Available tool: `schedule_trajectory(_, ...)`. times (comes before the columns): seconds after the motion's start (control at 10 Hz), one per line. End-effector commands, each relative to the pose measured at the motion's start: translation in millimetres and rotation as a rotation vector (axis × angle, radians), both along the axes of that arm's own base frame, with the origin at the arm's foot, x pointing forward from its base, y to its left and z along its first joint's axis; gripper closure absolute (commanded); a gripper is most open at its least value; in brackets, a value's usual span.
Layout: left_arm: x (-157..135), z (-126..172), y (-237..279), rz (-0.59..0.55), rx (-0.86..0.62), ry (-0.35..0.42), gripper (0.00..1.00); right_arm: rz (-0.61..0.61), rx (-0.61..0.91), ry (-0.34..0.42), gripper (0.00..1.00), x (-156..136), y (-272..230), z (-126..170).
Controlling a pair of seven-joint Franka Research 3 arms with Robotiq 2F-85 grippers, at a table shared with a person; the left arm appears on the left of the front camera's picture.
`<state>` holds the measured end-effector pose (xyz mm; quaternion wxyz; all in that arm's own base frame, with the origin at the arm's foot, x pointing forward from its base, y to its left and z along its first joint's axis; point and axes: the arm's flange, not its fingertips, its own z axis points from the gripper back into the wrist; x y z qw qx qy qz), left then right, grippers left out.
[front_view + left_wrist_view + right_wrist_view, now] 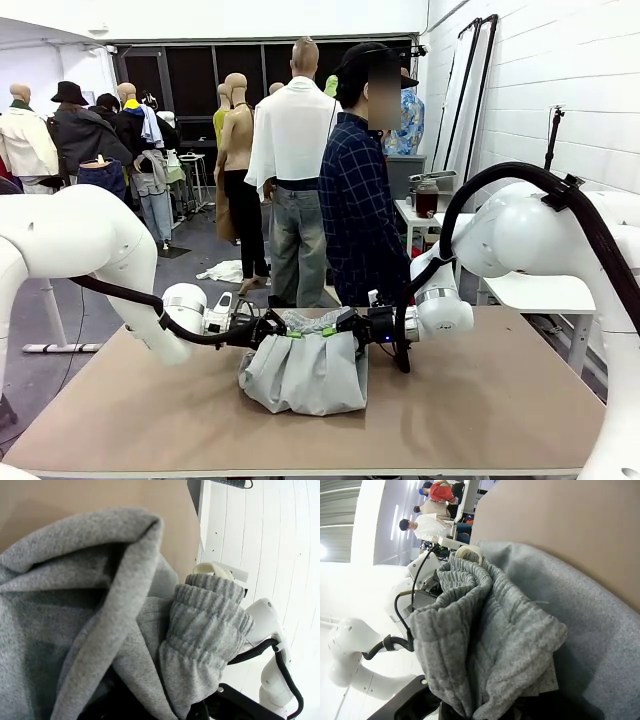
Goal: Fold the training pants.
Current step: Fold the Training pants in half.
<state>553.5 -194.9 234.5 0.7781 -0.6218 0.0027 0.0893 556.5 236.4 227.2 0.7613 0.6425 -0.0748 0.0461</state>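
Because a fold needs a taut upper edge, the training pants (305,372) are hung above the counter (480,400), gripped at opposite ends by the left pincer (283,331) and right pincer (338,327), both clenched on the cloth.

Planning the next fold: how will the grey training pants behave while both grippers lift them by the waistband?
The training pants look floppy: they hang from the left gripper and right gripper in soft sagging folds. Probably light; thick jersey likely grips well.
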Motion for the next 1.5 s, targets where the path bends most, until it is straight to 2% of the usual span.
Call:
schedule_trajectory(0.0, 12.1, -9.3, 23.6, 0.046, 0.035, 0.006, 1.0, -0.032, -0.05, -0.004, 1.0, 13.5, -22.0, -13.7)
schedule_trajectory(0.3, 12.1, -13.1, 23.5, 0.057, 0.046, 0.009, 1.0, -0.032, -0.057, -0.007, 1.0, 15.5, -23.5, -20.4)
schedule_trajectory(0.4, 11.9, -12.4, 23.5, 0.057, 0.043, 0.012, 1.0, -0.037, -0.053, 0.002, 0.95, 15.0, -24.2, -19.4)
schedule_trajectory(0.8, 8.5, -6.1, 31.5, 0.07, 0.021, 0.016, 0.2, -0.056, -0.052, 0.016, 0.15, 13.0, -33.0, -15.0)
schedule_trajectory(0.9, 5.6, -3.3, 36.9, 0.08, 0.014, 0.011, 0.0, -0.063, -0.056, 0.02, 0.0, 11.3, -38.2, -12.9)
schedule_trajectory(1.4, -19.3, 19.0, 89.3, 0.19, 0.016, -0.04, 0.0, -0.145, -0.098, -0.006, 0.0, 3.1, -92.0, 16.3)
